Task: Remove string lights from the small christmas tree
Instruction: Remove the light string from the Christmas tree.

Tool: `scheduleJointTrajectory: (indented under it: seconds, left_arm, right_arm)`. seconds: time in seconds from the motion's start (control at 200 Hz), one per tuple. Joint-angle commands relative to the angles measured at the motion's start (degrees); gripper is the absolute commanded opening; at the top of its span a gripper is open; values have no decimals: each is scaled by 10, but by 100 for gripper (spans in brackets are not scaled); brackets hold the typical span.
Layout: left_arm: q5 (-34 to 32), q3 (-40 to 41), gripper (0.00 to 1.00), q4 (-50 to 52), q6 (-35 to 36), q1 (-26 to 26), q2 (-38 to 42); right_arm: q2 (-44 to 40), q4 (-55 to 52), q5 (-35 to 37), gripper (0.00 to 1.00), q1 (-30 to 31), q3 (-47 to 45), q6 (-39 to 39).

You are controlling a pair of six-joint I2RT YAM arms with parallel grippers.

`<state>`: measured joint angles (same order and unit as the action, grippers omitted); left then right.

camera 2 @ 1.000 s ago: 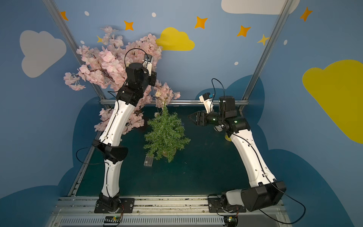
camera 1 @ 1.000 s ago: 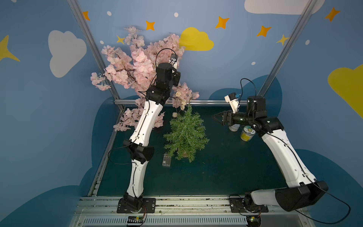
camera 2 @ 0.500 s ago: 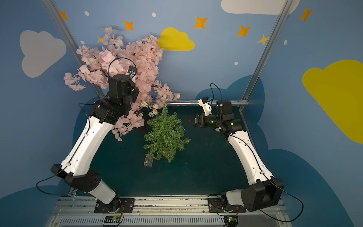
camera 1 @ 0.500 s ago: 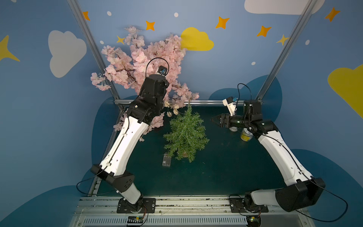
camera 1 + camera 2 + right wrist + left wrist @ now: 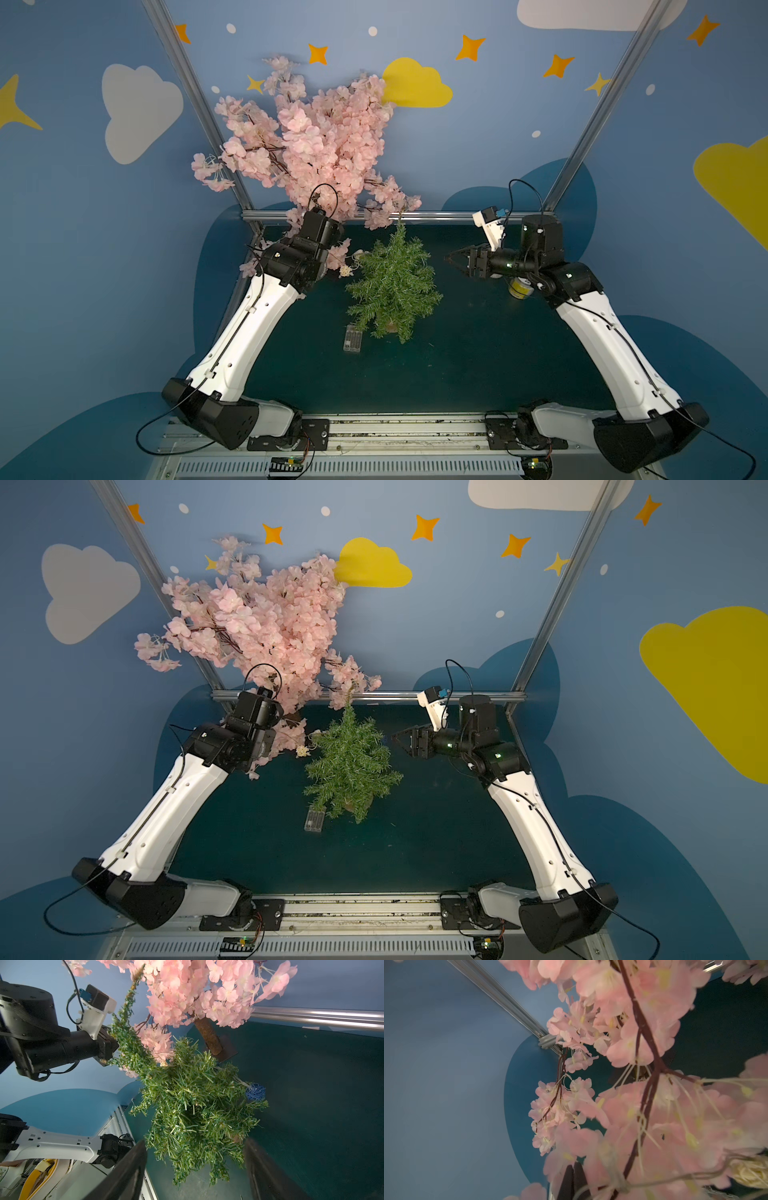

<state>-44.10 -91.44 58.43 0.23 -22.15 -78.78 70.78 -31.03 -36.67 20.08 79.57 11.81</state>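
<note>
Pale wire, thin and limp, makes the string lights (image 5: 255, 1092) light but easy to snag on needles; we would hold the wire near a woven ball, not the ball itself. They hang on the small christmas tree (image 5: 395, 286), with the battery box (image 5: 352, 338) at its foot. The left claw (image 5: 573, 1169), closed, seems to pinch the wire just beside the tree; the right claw (image 5: 455, 259) stands open near the other side.
</note>
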Motion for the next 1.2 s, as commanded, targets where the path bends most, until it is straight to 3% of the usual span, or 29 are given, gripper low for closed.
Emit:
scheduleJointTrajectory:
  seconds: [0.0,0.15,0.33,0.501,0.611,0.916,1.197]
  left_arm:
    - [43,31,3,12,-51,0,18]
    - [129,70,3,-49,-78,-7,23]
    - [202,53,3,-58,-118,-44,-10]
    - [213,120,3,-105,-188,-56,-19]
    - [214,143,3,-156,-199,-38,-38]
    - [177,106,3,-215,-195,30,-146]
    - [199,123,3,-264,-194,127,-231]
  right_arm:
    - [-14,-6,12,75,1,-15,-2]
    - [-16,2,11,74,1,-23,3]
    - [-13,6,12,75,0,-28,2]
    - [-11,20,4,74,-6,-42,7]
    - [-8,21,0,75,-6,-46,6]
    - [-14,12,3,75,-13,-43,-2]
    - [2,14,-2,74,-14,-47,-5]
